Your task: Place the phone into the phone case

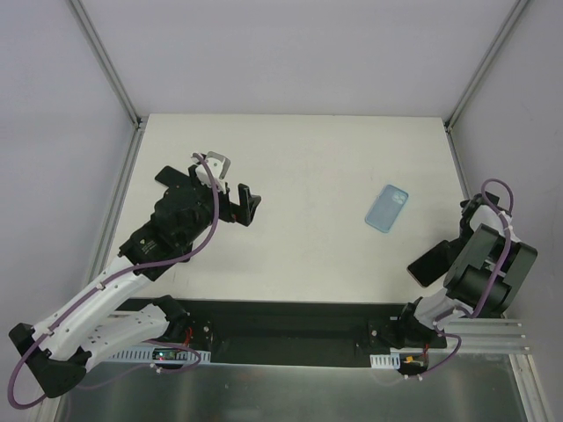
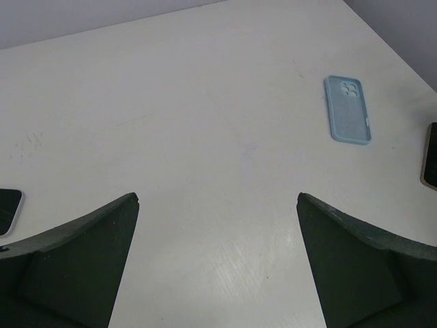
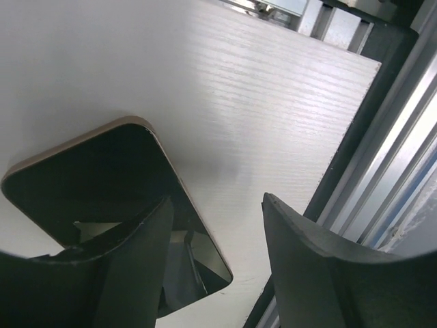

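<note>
A pale off-white worktop (image 1: 308, 167) is enclosed at the back and both sides by plain grey-lilac wall panels (image 1: 290, 53), which meet slanting aluminium posts (image 1: 106, 61) at the two far corners. A black strip (image 1: 290, 321) runs along its near edge, ribbed aluminium rails (image 3: 401, 140) line the right side, and below lies what may be a glossy lower shelf (image 1: 290, 391). The light is soft and even, leaving faint shadows and a dull sheen on the fine-grained surface.

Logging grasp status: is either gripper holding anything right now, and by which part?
Nothing is held. The left gripper is open and empty; the right gripper is open over one end of the phone, which lies on the table.
</note>
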Robot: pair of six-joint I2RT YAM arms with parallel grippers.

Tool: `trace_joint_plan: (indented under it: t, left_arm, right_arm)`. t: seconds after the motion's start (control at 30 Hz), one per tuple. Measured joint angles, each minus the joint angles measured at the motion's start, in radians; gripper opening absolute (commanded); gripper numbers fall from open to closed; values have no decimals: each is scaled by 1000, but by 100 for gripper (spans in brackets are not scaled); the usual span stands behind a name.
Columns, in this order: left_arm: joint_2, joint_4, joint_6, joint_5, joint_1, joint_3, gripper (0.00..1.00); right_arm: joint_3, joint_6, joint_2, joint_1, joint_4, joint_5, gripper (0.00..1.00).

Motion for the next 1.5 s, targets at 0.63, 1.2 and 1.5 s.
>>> trace_joint_plan:
  t: [0.63, 1.2, 1.5]
  left_arm:
    - [-37, 0, 0, -3, 0, 0, 99]
    - [-38, 0, 0, 3, 0, 0, 99]
    - [-11, 0, 0, 3, 0, 0, 99]
  right_arm:
    - [58, -158, 56, 219, 131, -201, 92]
    - [-20, -129, -28, 133, 121, -197, 96]
    - [-37, -158, -16, 101, 161, -257, 98]
